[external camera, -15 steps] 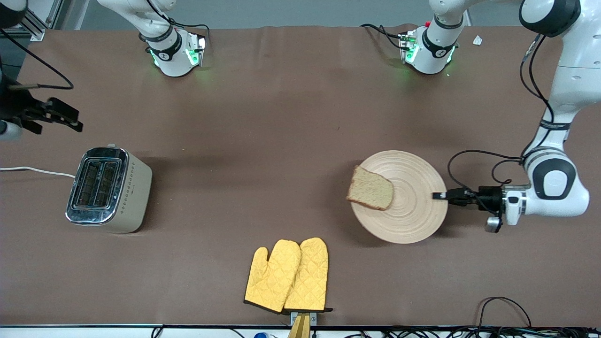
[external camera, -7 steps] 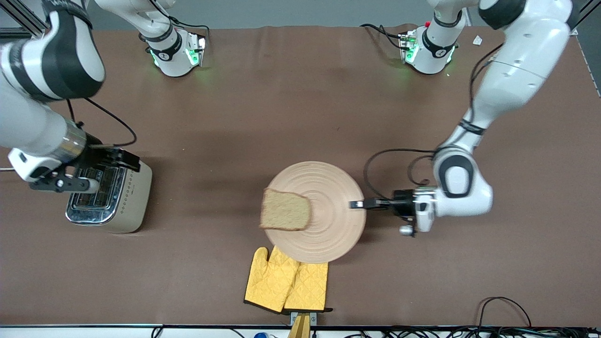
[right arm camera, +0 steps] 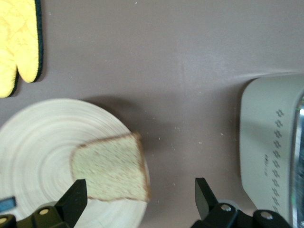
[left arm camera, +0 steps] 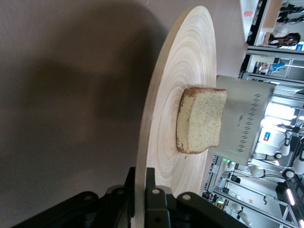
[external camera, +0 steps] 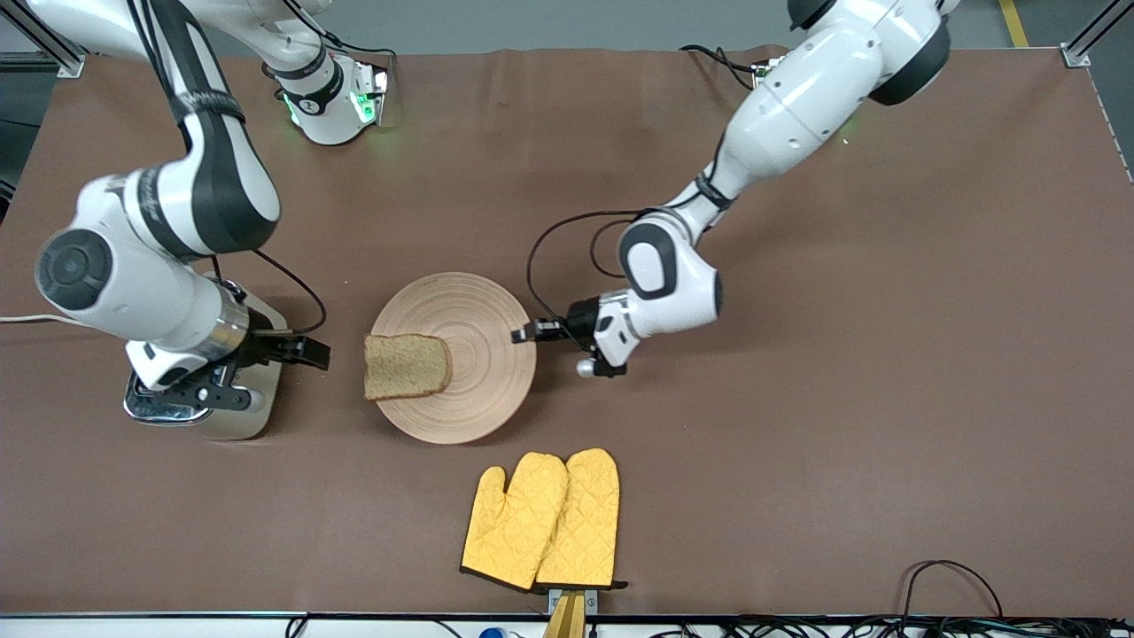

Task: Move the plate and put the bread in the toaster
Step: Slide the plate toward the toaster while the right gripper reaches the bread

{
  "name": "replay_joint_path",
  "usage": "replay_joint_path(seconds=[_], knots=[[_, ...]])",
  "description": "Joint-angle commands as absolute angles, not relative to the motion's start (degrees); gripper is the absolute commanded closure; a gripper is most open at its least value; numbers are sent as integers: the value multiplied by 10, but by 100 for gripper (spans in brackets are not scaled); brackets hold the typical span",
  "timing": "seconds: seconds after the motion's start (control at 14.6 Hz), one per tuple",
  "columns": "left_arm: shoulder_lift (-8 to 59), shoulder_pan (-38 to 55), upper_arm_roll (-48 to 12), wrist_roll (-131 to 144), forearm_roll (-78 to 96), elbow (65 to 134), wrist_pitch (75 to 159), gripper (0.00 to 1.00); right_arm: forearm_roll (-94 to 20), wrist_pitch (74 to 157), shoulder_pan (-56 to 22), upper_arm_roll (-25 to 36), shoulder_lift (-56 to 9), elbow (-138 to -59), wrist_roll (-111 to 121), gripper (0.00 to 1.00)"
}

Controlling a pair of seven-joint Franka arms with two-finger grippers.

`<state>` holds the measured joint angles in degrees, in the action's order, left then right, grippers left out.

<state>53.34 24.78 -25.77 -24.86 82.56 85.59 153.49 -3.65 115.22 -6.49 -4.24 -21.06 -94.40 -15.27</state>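
Front view, plate: the plate [external camera: 454, 357] sits left of centre in the frame, held at its rim by the left gripper [external camera: 524, 334], whose fingers are pinched on the edge.
Front view, bread: the bread [external camera: 406, 365] lies on the plate's rim nearest the toaster [external camera: 232, 409], overhanging slightly.
Front view, right gripper: the right gripper [external camera: 312, 354] hangs between toaster and plate, just over the toaster's edge; spread, holding nothing.
Front view, other: yellow oven mitts [external camera: 542, 519] lie at lower centre.
Left wrist view: the plate's rim [left arm camera: 142, 180] is clamped between the fingers; bread [left arm camera: 200, 119] at mid-frame, toaster [left arm camera: 244, 126] just past it.
Right wrist view: fingers [right arm camera: 72, 202] wide apart, bread [right arm camera: 111, 166] at lower left, toaster [right arm camera: 268, 142] at right.
Progress: plate is still being carried, near the toaster; grasping the bread and slotting it remain.
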Motion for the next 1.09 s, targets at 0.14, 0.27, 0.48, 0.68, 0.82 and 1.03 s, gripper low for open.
replay_joint_path(seconds=[0.14, 0.27, 0.48, 0.68, 0.82, 1.03], knots=[[599, 264, -250, -373, 838, 797, 1535, 99, -35, 1267, -79, -40, -213, -1040, -85, 0], [605, 264, -250, -397, 837, 798, 1535, 96, -35, 1315, -77, -40, -213, -1078, -73, 0], [597, 259, -249, -389, 830, 799, 1534, 3, -35, 1355, -79, -40, -213, -1113, -71, 0], [571, 223, -245, -370, 821, 806, 1529, 0, -35, 1363, -83, -40, -214, -1131, -69, 2], [550, 186, -245, -368, 741, 830, 1521, 0, -35, 1373, -83, -40, -217, -1137, -69, 22], [538, 107, -245, -332, 607, 832, 1405, 0, -36, 1376, -83, -40, -231, -1136, -70, 27]])
